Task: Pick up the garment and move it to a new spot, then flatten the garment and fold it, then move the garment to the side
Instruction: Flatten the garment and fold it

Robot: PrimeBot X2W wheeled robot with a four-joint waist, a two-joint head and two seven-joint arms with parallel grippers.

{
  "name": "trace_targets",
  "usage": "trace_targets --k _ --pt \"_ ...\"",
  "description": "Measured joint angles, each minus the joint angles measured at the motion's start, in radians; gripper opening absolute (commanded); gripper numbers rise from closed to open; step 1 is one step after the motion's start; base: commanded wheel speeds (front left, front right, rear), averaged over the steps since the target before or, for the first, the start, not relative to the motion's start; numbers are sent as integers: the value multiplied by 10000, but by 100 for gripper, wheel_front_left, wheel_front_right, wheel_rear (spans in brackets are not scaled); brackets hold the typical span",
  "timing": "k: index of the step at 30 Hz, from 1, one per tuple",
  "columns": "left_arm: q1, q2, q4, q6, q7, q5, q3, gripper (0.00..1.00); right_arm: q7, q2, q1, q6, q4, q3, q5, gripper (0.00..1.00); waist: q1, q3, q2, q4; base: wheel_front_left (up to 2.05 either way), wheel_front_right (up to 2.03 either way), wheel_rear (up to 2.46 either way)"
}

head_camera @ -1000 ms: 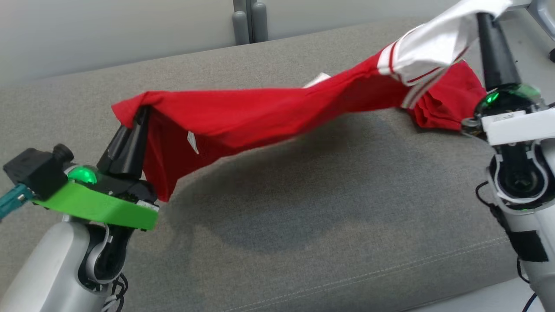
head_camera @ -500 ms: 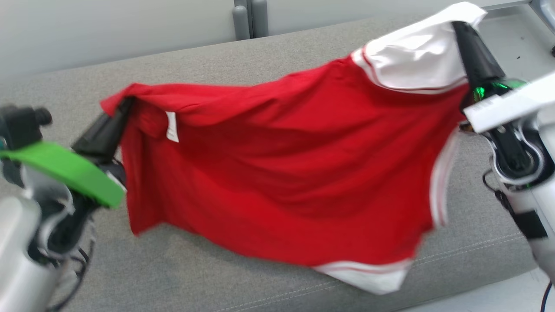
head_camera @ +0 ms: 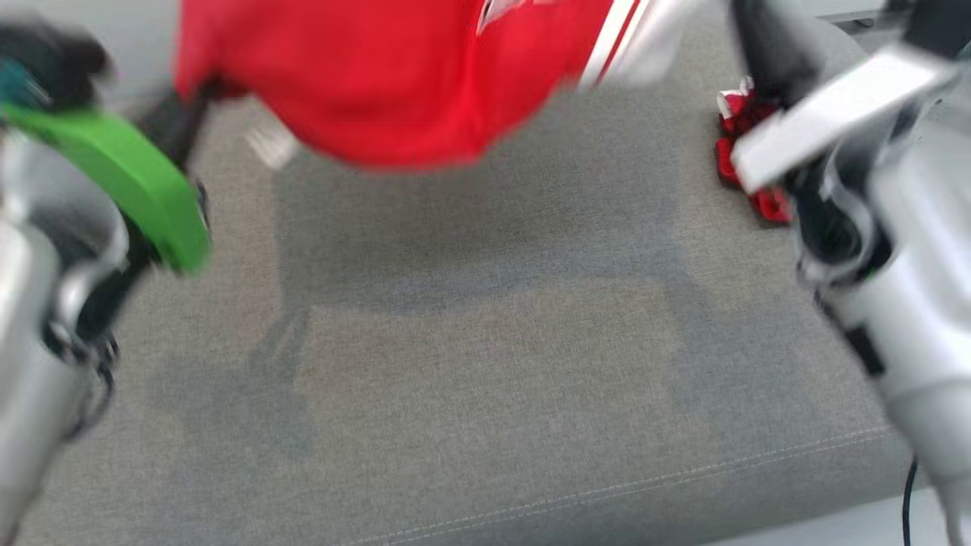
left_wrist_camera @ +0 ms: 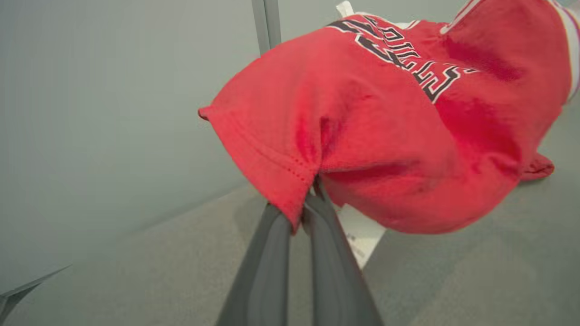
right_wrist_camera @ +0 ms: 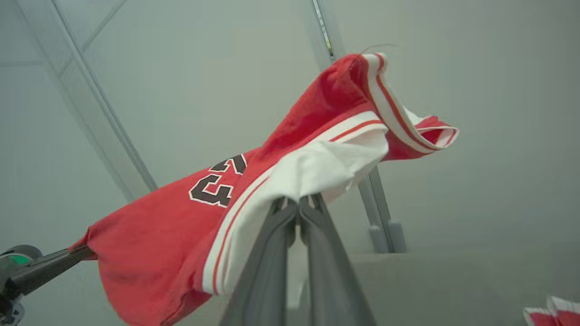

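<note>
The garment [head_camera: 394,76] is a red jersey with white striped trim and dark lettering. It hangs in the air above the grey cushion [head_camera: 485,356], stretched between both arms. My left gripper [left_wrist_camera: 308,199] is shut on its red hem, with a white label dangling just behind the fingers. My right gripper [right_wrist_camera: 297,203] is shut on the white sleeve part of the jersey [right_wrist_camera: 317,167]. In the blurred head view the left gripper [head_camera: 205,91] is at the upper left and the right gripper [head_camera: 747,23] at the upper right. The left gripper [right_wrist_camera: 77,254] also shows in the right wrist view.
A small red and white cloth bundle [head_camera: 747,159] lies on the cushion below my right arm, also seen as the bundle [right_wrist_camera: 550,312] in the right wrist view. A pale wall with a grey post [left_wrist_camera: 267,31] stands behind. The cushion's front seam [head_camera: 607,485] runs near the bottom.
Both arms have moved and kept the jersey up off the cushion. It spread wide half a second ago and now billows high at the picture's top.
</note>
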State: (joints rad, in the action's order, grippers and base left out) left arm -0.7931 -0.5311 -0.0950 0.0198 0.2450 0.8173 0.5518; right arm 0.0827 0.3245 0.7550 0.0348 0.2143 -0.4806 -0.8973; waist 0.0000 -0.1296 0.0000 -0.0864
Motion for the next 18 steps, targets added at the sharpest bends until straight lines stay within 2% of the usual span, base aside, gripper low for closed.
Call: trace_targets --k 4,8,12,18 --pt "1611 65 -892 213 769 422 897 0 -213 -242 -1866 -25 1078 -485 -276 0 0 -249 0 -33 0 0 0" --pt "2606 257 -1592 332 1335 1072 1271 0 -215 -489 -2866 -23 1812 -675 -391 0 0 -543 0 -95 0 0 0" --pt "2707 445 -1927 504 1415 1365 1141 0 90 -878 -3022 201 1908 -552 -765 0 0 -806 0 -157 0 0 0" --pt "2543 598 -2207 690 1402 1745 832 0 420 -660 -2914 527 1779 -366 -779 0 0 -755 0 -173 0 0 0"
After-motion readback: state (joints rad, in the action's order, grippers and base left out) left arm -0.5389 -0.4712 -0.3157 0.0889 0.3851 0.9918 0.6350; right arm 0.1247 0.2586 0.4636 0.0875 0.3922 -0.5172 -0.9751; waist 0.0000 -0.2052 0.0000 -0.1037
